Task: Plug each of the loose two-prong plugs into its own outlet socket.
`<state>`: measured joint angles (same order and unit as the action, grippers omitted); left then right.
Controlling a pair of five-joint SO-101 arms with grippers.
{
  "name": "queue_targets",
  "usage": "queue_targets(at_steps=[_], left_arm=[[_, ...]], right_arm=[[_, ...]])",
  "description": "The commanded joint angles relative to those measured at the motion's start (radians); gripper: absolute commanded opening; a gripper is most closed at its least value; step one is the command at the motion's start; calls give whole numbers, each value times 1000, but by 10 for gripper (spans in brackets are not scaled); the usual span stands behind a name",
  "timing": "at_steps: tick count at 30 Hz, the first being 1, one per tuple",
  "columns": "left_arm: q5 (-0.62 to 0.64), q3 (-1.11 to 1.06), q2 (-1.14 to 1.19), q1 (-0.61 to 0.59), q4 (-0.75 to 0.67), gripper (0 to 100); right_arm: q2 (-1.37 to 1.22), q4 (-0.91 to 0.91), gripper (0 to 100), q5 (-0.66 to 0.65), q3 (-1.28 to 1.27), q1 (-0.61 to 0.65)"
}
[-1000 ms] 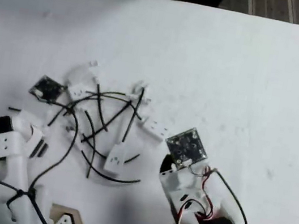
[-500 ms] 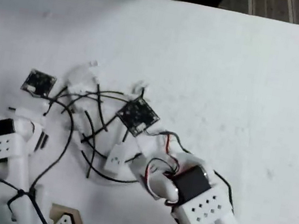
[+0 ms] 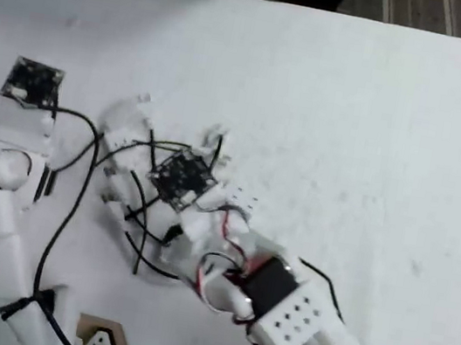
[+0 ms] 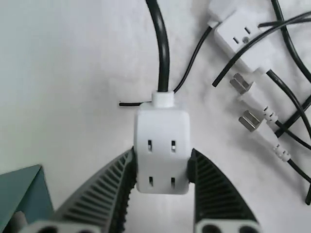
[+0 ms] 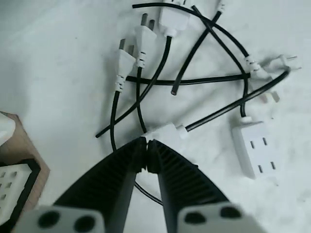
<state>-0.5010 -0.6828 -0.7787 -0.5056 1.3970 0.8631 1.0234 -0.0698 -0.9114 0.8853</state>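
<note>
Left gripper (image 4: pixel 162 156) clamps outlet block (image 4: pixel 162 133) by its sides, slots facing my camera. Right gripper (image 5: pixel 146 145) pinched almost closed, tips at another outlet block; can't tell if I grip it. Risk: crossed cords (image 5: pixel 204 80) just ahead snag, twist plug, prongs miss slots.

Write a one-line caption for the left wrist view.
Left gripper grips a white plastic outlet block with a black cord.

surface: white table (image 3: pixel 384 101), lightly scuffed | beyond far edge: dark floor (image 3: pixel 434 12)
</note>
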Motion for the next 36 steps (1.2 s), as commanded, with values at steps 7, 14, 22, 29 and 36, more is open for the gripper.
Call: queue_targets(at_steps=[7,14,22,29,36], left_arm=[[63,203,-25,-12,94,22],[63,207,-25,-12,94,22],[61,206,-25,-12,94,22],[57,206,-25,-12,92,22],[55,206,-25,-12,92,22]], right_arm=[[-320,-213,96,74,54,74],[-496,-143,207,190,201,166],[-684,-151,259,193,301,226],[-878,-151,275,193,428,222],[-1026,-151,273,186,488,220]])
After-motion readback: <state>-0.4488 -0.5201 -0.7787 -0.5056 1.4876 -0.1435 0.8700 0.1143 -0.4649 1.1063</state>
